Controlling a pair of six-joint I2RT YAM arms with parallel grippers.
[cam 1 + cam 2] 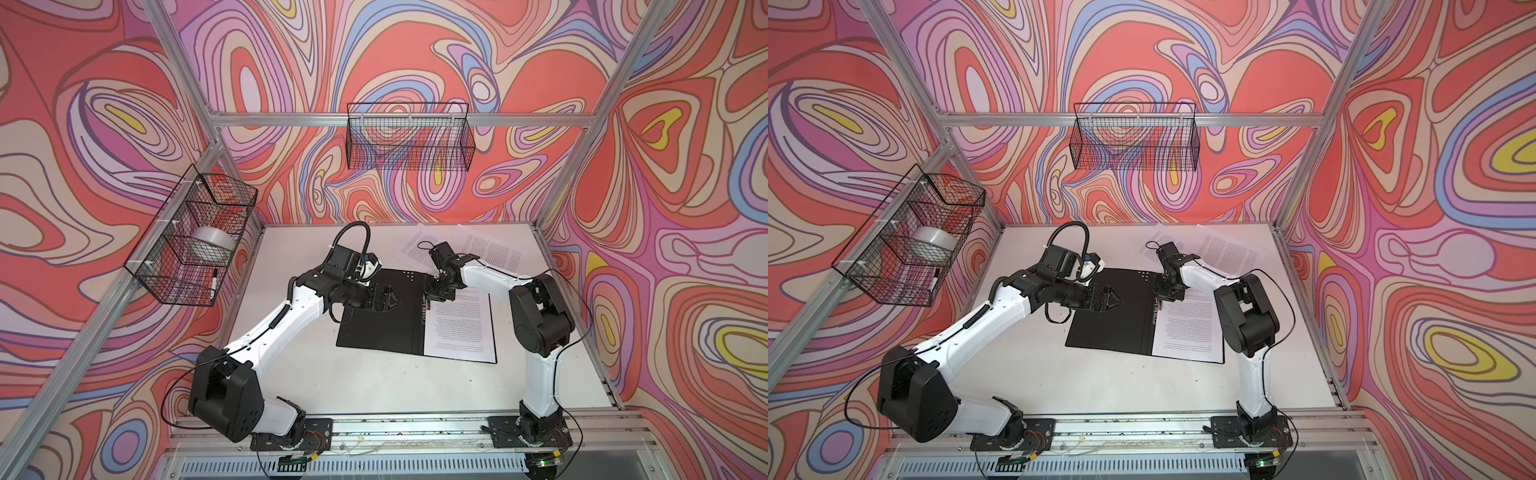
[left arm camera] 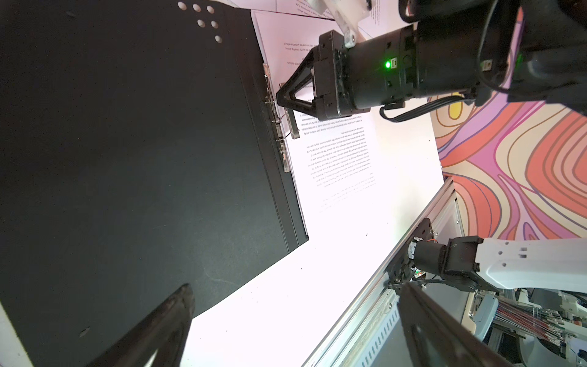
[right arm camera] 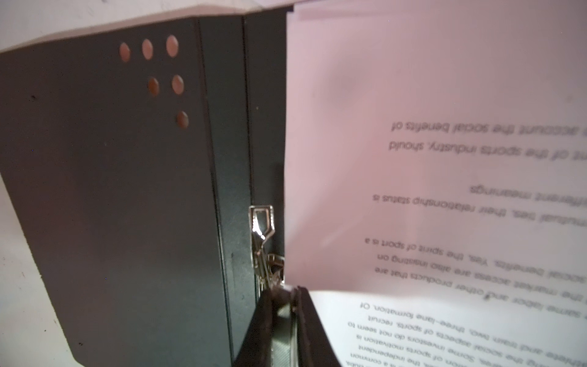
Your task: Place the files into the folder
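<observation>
The folder [image 1: 382,332] is laid open on the table [image 1: 374,386], black inside up, with six small dots [image 3: 178,84] near a far corner and a metal clip [image 3: 262,235] along the spine. One of the files [image 1: 459,328], white and densely printed, is laid on its right half; two more sheets [image 1: 486,249] are seen beyond it on the table. The right gripper [image 1: 428,300] is set at the spine, its jaws drawn narrow on the clip. The left gripper [image 1: 392,300] is held wide over the left flap.
</observation>
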